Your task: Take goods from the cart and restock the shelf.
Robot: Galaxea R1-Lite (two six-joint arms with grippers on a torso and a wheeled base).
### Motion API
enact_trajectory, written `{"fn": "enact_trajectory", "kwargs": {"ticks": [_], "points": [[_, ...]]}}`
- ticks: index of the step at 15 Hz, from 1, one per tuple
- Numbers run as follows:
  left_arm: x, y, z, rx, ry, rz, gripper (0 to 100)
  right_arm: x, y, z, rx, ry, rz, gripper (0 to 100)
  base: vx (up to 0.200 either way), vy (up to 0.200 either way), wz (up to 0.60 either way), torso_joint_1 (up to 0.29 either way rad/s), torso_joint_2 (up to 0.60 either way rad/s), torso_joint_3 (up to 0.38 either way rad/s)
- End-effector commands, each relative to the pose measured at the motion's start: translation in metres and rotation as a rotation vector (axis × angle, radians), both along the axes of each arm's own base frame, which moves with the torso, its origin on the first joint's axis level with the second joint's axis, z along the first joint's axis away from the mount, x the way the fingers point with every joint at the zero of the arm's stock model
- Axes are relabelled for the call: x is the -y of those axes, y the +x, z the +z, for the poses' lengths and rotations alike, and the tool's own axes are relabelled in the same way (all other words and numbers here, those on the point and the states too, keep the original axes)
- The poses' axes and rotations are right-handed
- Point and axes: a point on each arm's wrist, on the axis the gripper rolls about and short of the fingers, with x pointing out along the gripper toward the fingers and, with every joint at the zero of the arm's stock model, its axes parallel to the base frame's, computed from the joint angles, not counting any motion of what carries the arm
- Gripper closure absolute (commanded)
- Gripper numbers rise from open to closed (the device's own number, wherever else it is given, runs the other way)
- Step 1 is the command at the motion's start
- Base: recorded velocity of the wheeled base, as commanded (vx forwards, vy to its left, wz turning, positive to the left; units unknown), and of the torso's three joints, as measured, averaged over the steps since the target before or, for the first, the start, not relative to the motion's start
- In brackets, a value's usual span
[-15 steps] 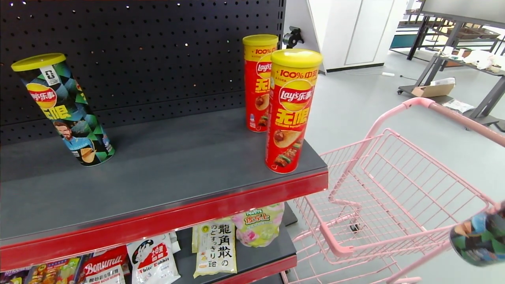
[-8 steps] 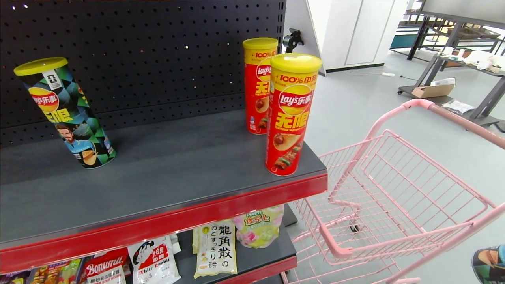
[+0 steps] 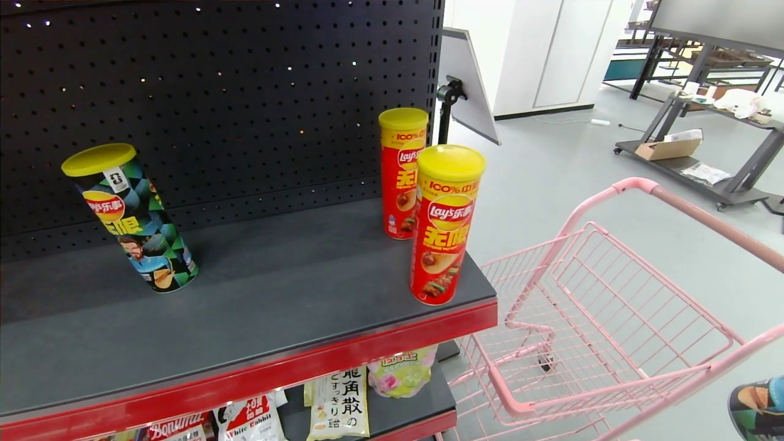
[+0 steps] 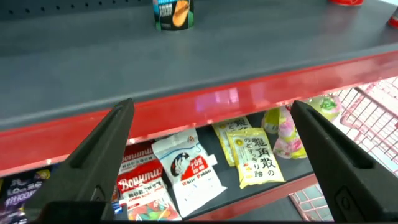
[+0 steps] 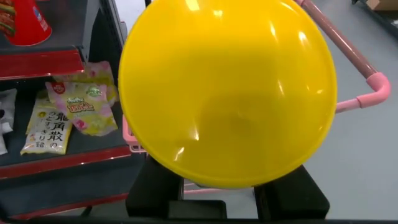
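A dark green-and-blue chip can point(image 3: 758, 407) hangs at the lower right, beside the pink cart point(image 3: 612, 318). In the right wrist view its yellow lid point(image 5: 227, 93) faces the camera, and my right gripper point(image 5: 224, 196) is shut on the can below the lid. On the grey shelf point(image 3: 275, 300) a matching dark can point(image 3: 131, 217) stands at the left and two red cans point(image 3: 401, 171) point(image 3: 447, 223) stand at the right end. My left gripper point(image 4: 211, 155) is open with nothing in it, level with the shelf's red front edge point(image 4: 217, 102).
Snack bags point(image 3: 343, 404) lie on the lower shelf under the red edge. The pegboard back wall point(image 3: 245, 92) closes off the shelf's rear. The cart's basket point(image 3: 588, 294) stands against the shelf's right end. Grey racks point(image 3: 704, 153) stand far off across the open floor.
The head camera has shifted, so the shelf and cart sit lower in the picture. The held can has sunk towards the view's lower right corner.
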Motion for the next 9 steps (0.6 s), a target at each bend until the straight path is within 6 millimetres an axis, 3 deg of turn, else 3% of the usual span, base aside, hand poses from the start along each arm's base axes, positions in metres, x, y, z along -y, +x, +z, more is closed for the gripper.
{"fn": "enact_trajectory", "kwargs": {"ticks": [1,5,9], "points": [[0.000,0.000,0.000,0.000,0.000,0.000,0,-0.001,0.005,0.001,-0.021,-0.004,0.004,100,0.000,0.000,0.00,0.168,-0.40,-0.237],[0.000,0.000,0.000,0.000,0.000,0.000,0,-0.003,0.015,0.005,-0.026,-0.005,0.000,100,0.000,0.000,0.00,0.133,-0.32,-0.184],[0.000,0.000,0.000,0.000,0.000,0.000,0,-0.003,0.016,0.002,-0.038,-0.008,-0.003,100,0.000,0.000,0.60,0.013,-0.02,-0.010]]}}
